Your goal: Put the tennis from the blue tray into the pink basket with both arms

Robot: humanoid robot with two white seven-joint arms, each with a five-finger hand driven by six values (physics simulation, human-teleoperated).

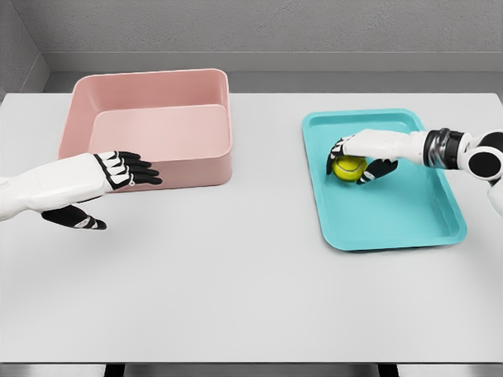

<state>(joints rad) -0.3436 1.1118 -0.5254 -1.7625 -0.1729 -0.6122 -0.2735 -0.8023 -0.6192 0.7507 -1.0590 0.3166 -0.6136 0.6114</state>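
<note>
A yellow-green tennis ball (pixel 348 167) lies in the blue tray (pixel 409 220) on the right of the table. My right hand (pixel 355 159) reaches in from the right and curls over the ball, fingers on its far side and thumb on its near side. The pink basket (pixel 189 169) stands at the back left, its inside showing nothing in it. My left hand (pixel 126 177) hovers just in front of the basket's near wall, fingers stretched flat and thumb hanging below, holding nothing.
The grey table (pixel 236 290) runs wide in front of both containers. Its front edge lies near the bottom of the picture. A grey wall stands behind the table.
</note>
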